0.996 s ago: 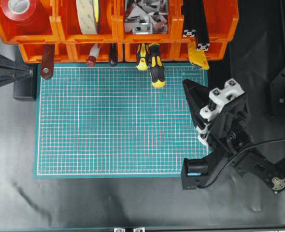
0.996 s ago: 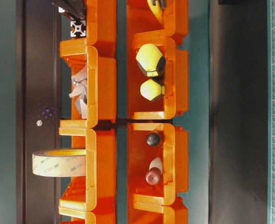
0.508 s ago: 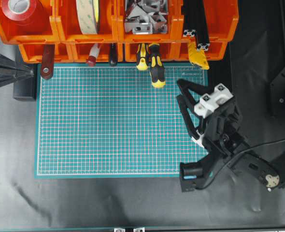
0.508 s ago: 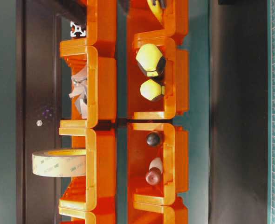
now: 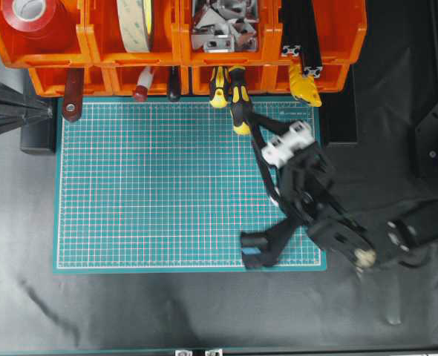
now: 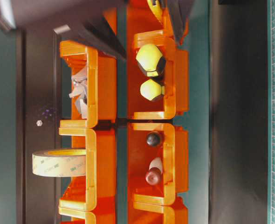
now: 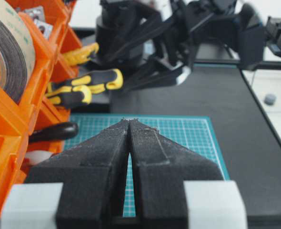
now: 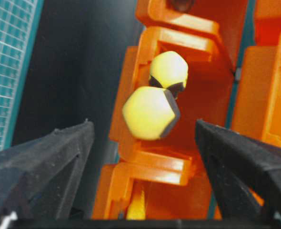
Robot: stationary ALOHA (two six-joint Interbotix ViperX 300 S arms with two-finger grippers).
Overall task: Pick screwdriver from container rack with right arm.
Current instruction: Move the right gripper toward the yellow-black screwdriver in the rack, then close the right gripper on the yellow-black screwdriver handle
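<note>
The screwdriver (image 5: 238, 100) lies in a lower bin of the orange container rack (image 5: 275, 33), its black handle sticking out over the mat, yellow end (image 8: 150, 112) foremost. My right gripper (image 5: 250, 120) is rolled on its side right at that end. It (image 8: 144, 124) is open, with the yellow end just ahead between the wide fingers and nothing gripped. Its dark fingers (image 6: 100, 37) blur across the top of the table-level view, near the screwdriver (image 6: 150, 59). My left gripper (image 7: 129, 120) is shut and empty over the mat's left side, looking across at the screwdriver (image 7: 93, 80).
A shorter yellow-handled tool (image 5: 219, 89) lies right beside the screwdriver. A yellow tool (image 5: 304, 87), a red-handled tool (image 5: 72, 93), tape rolls (image 5: 136, 22), metal brackets (image 5: 219, 26) and aluminium profiles (image 5: 301, 37) fill other bins. The green cutting mat (image 5: 152, 185) lies in front.
My right gripper has opened wide and swung down and to the left across the mat, ending at the screwdriver's yellow end. The left arm has not moved.
</note>
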